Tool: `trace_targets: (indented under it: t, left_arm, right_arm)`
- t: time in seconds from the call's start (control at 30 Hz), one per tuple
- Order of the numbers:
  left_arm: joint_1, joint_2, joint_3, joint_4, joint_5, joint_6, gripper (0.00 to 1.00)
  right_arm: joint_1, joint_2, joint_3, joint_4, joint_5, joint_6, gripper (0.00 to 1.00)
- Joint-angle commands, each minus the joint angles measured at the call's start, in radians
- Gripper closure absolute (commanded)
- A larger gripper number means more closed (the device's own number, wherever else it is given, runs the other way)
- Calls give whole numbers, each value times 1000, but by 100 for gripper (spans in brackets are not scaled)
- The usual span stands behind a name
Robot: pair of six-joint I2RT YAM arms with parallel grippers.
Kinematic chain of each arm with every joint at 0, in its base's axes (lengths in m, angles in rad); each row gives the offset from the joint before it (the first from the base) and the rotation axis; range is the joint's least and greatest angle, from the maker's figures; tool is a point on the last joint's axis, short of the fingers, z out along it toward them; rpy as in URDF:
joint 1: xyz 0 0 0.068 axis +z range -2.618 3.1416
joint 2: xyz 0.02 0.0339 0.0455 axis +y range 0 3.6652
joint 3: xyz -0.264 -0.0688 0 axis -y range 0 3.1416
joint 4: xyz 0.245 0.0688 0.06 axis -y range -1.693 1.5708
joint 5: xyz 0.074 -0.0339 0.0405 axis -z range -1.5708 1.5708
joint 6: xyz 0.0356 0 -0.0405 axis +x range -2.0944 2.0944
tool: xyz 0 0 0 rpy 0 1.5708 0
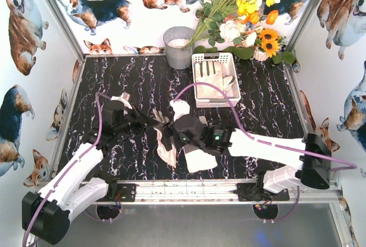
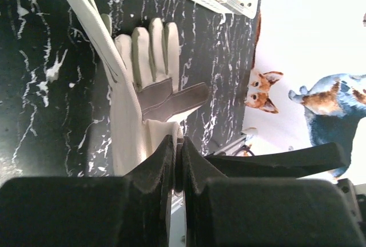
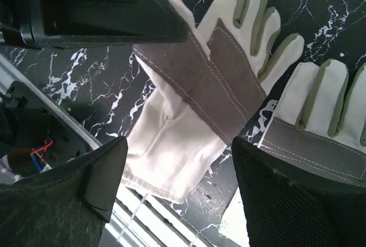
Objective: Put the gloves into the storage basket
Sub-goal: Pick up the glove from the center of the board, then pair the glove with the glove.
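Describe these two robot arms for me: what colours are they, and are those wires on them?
Both the left arm and the right arm have white tube-like shells joined by chunky black joints. A purple cable runs along each one. Small green lights glow near the right arm's wrist. The jaws are matt black blocks, and on the right arm one shows a fine mesh texture.

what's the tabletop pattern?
Black tabletop with white marble-like veining; shows best in the top external view.
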Motion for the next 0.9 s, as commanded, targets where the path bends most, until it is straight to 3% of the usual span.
trace_targets:
  t: [0.0, 0.27, 0.43, 0.53, 0.6, 0.77, 0.87]
  left_arm:
    - [6, 25, -2, 121, 57, -48, 100]
    - [3, 42, 7, 127, 63, -41, 100]
    - [-1, 39, 7, 126, 59, -42, 100]
    - [0, 33, 8, 119, 45, -37, 100]
    - [-1, 33, 18, 91, 25, -13, 100]
    - [-1, 45, 17, 97, 27, 0, 100]
    - [-1, 45, 23, 100, 28, 4, 100]
  right_arm:
    - [31, 67, 89, 31, 112, -19, 24]
    - [33, 183, 168, 29, 160, -36, 22]
    - [33, 237, 203, 11, 236, -53, 26]
    - [33, 240, 212, 0, 247, -70, 35]
    - [33, 238, 211, -2, 250, -79, 46]
    - [33, 250, 220, -26, 246, -92, 56]
    - [33, 252, 229, -36, 243, -95, 72]
